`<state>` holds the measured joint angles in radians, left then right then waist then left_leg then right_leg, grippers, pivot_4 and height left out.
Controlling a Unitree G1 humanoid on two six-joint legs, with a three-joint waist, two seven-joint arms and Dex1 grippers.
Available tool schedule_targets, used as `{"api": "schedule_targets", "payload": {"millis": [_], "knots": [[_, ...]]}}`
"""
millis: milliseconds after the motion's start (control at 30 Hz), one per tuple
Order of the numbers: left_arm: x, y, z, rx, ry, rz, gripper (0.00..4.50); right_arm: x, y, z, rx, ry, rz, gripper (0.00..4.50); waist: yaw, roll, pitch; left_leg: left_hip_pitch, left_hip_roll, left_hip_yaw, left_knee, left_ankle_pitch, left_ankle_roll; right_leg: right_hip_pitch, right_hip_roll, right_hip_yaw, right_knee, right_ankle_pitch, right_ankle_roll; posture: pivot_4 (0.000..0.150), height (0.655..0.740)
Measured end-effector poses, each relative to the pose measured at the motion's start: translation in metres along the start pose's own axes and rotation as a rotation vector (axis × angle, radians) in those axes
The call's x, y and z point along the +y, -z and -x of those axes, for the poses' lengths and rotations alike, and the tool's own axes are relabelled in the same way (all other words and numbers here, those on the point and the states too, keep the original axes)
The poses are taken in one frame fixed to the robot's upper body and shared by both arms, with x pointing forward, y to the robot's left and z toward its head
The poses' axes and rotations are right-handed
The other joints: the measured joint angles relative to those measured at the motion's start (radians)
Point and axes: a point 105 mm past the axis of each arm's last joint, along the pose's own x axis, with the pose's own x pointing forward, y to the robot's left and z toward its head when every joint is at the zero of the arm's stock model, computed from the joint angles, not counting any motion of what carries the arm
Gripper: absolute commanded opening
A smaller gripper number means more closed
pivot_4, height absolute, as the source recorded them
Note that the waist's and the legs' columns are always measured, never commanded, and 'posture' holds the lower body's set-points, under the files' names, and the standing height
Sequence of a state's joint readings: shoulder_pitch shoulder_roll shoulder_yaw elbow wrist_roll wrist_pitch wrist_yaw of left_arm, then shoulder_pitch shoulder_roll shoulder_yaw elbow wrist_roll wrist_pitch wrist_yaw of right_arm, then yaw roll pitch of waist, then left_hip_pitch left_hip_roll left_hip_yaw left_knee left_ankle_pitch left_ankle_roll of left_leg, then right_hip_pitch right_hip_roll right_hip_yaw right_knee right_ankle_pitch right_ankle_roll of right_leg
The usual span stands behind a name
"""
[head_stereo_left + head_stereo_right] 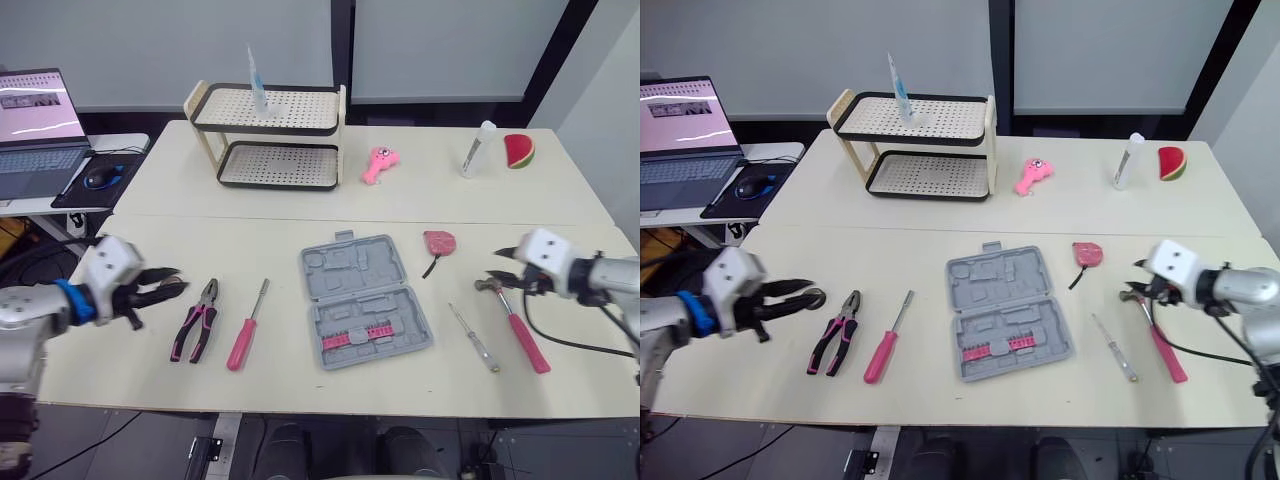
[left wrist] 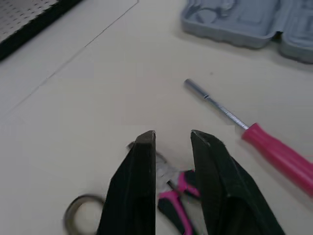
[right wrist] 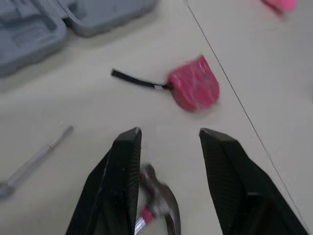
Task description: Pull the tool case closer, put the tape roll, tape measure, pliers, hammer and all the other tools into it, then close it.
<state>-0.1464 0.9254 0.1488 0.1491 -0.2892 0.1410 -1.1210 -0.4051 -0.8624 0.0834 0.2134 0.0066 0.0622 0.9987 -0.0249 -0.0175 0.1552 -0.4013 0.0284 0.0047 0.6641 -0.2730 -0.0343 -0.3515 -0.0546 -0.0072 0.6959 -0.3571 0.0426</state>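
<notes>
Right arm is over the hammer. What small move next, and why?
Probably move the right gripper left to the tool case, to help pull it closer: its fingers are open with nothing between them, and the open tool case lies close on its left.

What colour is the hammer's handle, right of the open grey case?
Pink. The metal-headed hammer shows best in the left eye view.

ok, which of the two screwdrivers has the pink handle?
The screwdriver left of the tool case, beside the pliers. The other screwdriver, right of the case by the hammer, has a slim pale handle.
</notes>
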Motion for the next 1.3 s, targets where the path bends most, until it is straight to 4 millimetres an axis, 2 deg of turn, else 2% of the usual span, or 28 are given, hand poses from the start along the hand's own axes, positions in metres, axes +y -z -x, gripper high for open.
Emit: {"api": "schedule_targets", "payload": {"millis": [33,167,367,433,533,700,900,1000,1167,1300], "knots": [[-0.011,-0.002,-0.012,-0.006,0.044,-0.008,0.03,0.005,-0.006,-0.008,-0.01,-0.021,0.009,1.29,0.001,0.0,0.0,0.0,0.0,0.0,0.0,0.0,0.0,0.0,0.0,0.0,0.0,0.0,0.0,0.15,0.74],[-0.046,-0.013,-0.053,-0.055,0.154,-0.012,0.0,0.017,-0.019,-0.035,-0.002,-0.078,0.07,0.76,0.005,0.0,0.0,-0.001,0.0,-0.001,0.001,0.0,0.0,0.0,0.0,0.0,0.0,0.0,0.0,0.15,0.74],[-0.066,-0.014,-0.086,-0.046,0.214,-0.055,0.0,0.025,-0.02,-0.061,0.009,-0.11,0.094,0.0,0.001,0.0,0.0,0.0,0.0,-0.001,0.001,0.002,-0.003,0.0,0.001,0.0,0.0,0.0,0.0,0.15,0.74],[-0.068,-0.012,-0.096,-0.042,0.221,-0.045,0.0,0.031,-0.014,-0.068,0.028,-0.132,0.099,0.0,0.001,0.0,0.0,0.0,-0.001,0.0,0.001,0.002,-0.003,0.0,0.001,0.0,0.0,0.0,0.0,0.15,0.74],[-0.066,-0.013,-0.103,-0.043,0.209,-0.053,0.0,0.026,-0.009,-0.071,0.045,-0.119,0.101,0.0,0.0,0.0,0.0,0.0,0.0,0.0,0.001,0.002,-0.003,-0.001,0.001,0.0,0.0,0.0,0.0,0.15,0.74],[-0.068,-0.018,-0.115,-0.048,0.216,-0.07,0.0,0.017,-0.015,-0.076,0.032,-0.096,0.135,0.0,-0.003,0.0,0.0,0.0,0.0,0.0,0.001,0.002,-0.003,0.0,0.001,-0.001,0.0,0.0,0.0,0.15,0.74],[-0.075,-0.015,-0.133,-0.029,0.216,-0.071,0.0,0.032,-0.008,-0.088,0.055,-0.151,0.143,0.0,-0.002,0.0,0.0,0.0,0.0,0.0,0.001,0.002,-0.003,0.0,0.001,-0.001,0.0,0.0,0.0,0.15,0.74],[-0.074,-0.015,-0.136,-0.025,0.209,-0.077,0.0,0.032,-0.008,-0.091,0.054,-0.151,0.139,0.0,-0.003,0.0,0.0,0.0,0.0,0.0,0.001,0.002,-0.003,0.0,0.001,-0.001,0.0,0.0,0.0,0.15,0.74],[-0.075,-0.015,-0.144,-0.021,0.203,-0.09,0.0,0.041,-0.019,-0.101,0.026,-0.189,0.147,0.0,-0.003,0.0,0.0,0.0,0.0,-0.001,0.001,0.002,-0.003,0.0,0.001,-0.001,0.0,0.0,0.0,0.15,0.74],[-0.074,-0.015,-0.147,-0.019,0.207,-0.092,0.0,0.044,-0.019,-0.103,0.034,-0.207,0.141,0.0,-0.002,0.0,0.0,0.0,-0.001,-0.001,0.001,0.002,-0.003,0.0,0.0,-0.001,0.0,0.0,0.0,0.15,0.74]]}}
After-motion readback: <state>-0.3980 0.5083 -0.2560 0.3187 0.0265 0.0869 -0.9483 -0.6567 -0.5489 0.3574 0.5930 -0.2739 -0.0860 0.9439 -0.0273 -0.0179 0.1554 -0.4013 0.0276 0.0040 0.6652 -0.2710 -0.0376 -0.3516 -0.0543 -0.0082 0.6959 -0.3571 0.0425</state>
